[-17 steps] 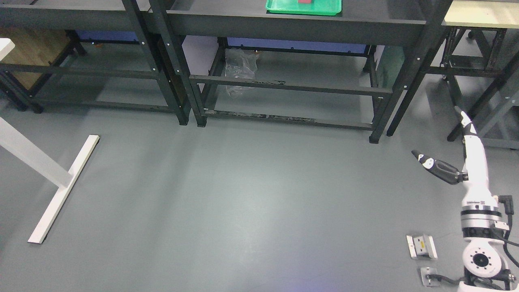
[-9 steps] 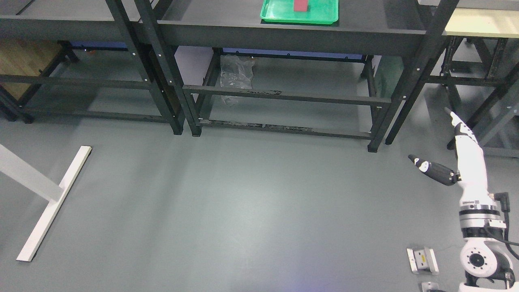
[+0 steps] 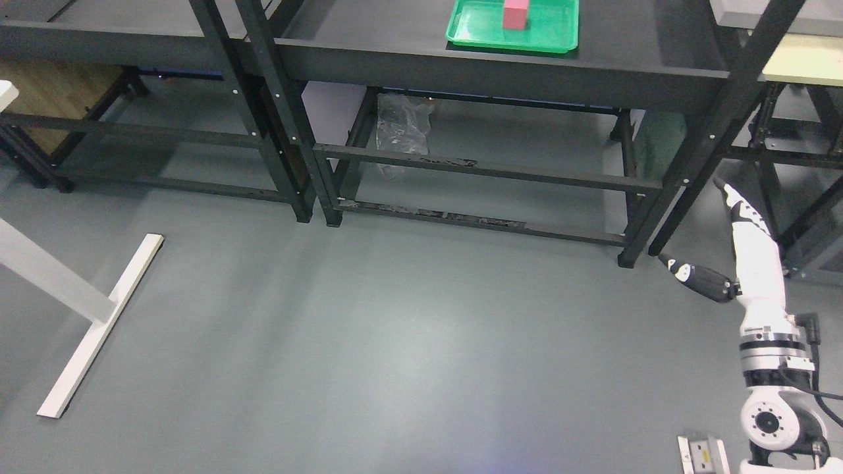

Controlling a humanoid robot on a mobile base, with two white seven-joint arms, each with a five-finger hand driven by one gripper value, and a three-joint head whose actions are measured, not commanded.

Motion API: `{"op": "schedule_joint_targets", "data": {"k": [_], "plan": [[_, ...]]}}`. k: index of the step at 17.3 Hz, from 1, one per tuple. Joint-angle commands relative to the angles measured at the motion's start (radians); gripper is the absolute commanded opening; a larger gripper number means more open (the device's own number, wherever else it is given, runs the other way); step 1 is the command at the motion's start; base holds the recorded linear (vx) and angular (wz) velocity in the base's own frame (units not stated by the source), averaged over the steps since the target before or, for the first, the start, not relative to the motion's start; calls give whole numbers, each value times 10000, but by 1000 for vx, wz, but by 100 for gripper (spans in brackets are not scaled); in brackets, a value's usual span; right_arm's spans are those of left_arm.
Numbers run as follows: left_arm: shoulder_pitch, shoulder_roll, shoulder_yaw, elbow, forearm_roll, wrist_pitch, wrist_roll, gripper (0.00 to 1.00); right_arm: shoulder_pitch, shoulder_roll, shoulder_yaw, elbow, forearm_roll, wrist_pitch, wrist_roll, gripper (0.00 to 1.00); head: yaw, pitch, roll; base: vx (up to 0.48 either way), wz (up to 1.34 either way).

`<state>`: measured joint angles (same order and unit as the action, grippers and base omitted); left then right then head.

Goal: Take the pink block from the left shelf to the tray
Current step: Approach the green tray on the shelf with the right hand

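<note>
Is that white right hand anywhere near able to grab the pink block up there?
Probably not yet: the right hand is held out level, well above the floor, fingers open, while the pink block stands in the green tray on the shelf.

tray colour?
Green; the tray sits on the dark shelf with the pink block in it, head view.

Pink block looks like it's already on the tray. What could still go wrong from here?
The pink block stands upright in the green tray, so a bump to the shelf might topple it. The right hand, open and empty, is held out level toward the shelf; a turn of the base could clip it.
</note>
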<state>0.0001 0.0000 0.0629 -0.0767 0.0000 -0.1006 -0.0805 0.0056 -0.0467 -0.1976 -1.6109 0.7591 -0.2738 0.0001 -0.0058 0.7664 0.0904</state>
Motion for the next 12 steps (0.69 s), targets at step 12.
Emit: {"op": "schedule_joint_targets", "data": {"k": [12], "plan": [[91, 175, 0, 0, -15, -7, 7, 100, -56, 115, 28, -44, -13, 7, -32, 100, 0, 0, 0, 146, 188]]}}
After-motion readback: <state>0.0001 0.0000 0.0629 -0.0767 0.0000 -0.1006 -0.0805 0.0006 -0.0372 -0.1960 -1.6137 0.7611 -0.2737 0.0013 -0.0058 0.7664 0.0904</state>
